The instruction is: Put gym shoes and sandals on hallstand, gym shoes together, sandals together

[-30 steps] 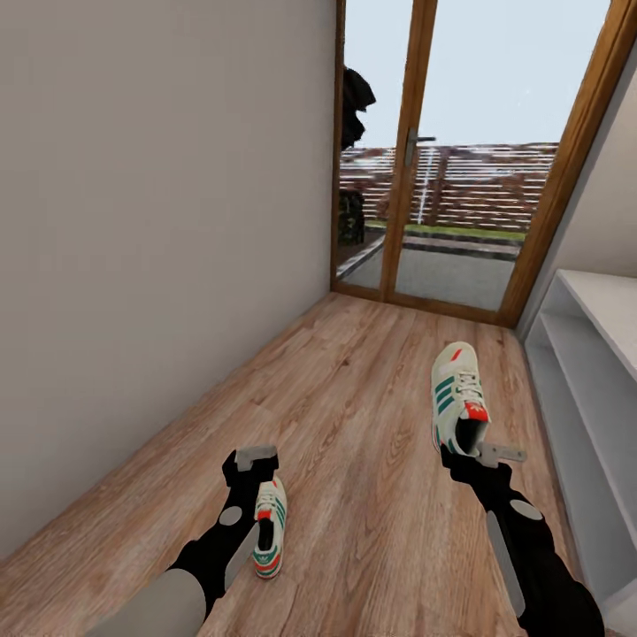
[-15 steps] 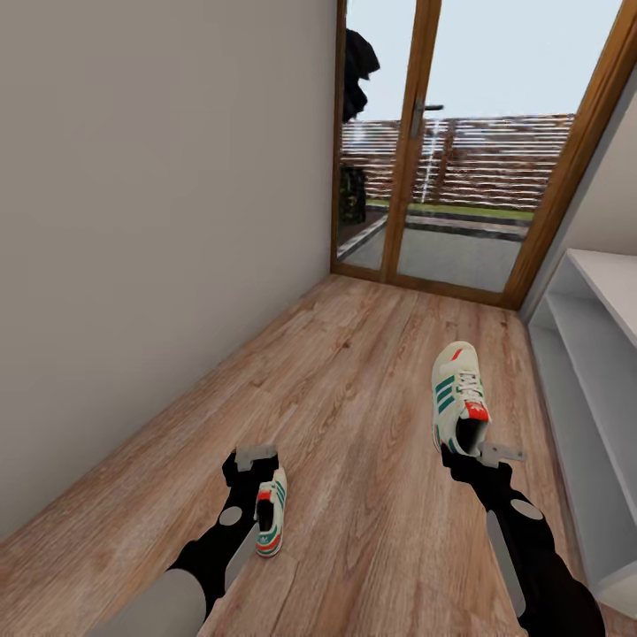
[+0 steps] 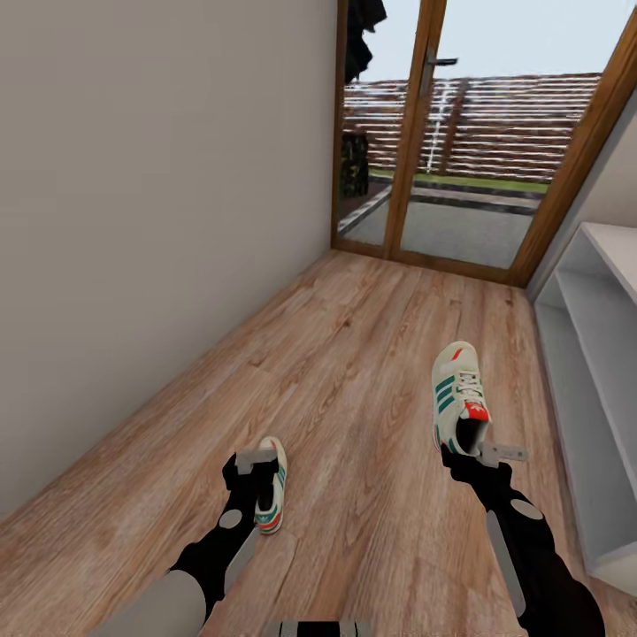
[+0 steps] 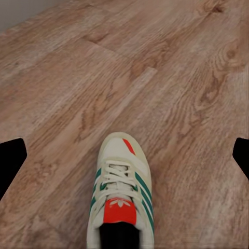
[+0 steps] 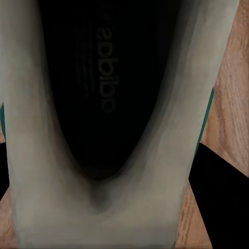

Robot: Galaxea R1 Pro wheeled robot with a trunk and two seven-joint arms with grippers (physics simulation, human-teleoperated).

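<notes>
One gym shoe (image 3: pixel 458 396), off-white with green stripes and a red-orange tongue, hangs by its heel from my right gripper (image 3: pixel 483 453), which is shut on it. In the right wrist view the shoe's dark opening (image 5: pixel 104 88) sits right up against the camera, with a finger (image 5: pixel 220 202) beside the heel wall. The other gym shoe (image 3: pixel 271 485) lies on the corridor floor (image 3: pixel 354 354). My left gripper (image 3: pixel 257 460) hovers open just over its front part. Its fingers (image 4: pixel 11 158) are spread wide on either side of that shoe (image 4: pixel 122 192). The sandals are out of view.
A pale shelf unit (image 3: pixel 588 354) with open rows runs along the right edge. Its top is cut off, so I cannot tell whether it is the hallstand. A grey wall (image 3: pixel 159 221) lines the left. A wood-framed glass door (image 3: pixel 416 141) closes the corridor's far end.
The whole view has shifted, so the door and floor sit higher in the picture. The floor shoe now lies closer under my left gripper. The right gripper still holds its shoe.
</notes>
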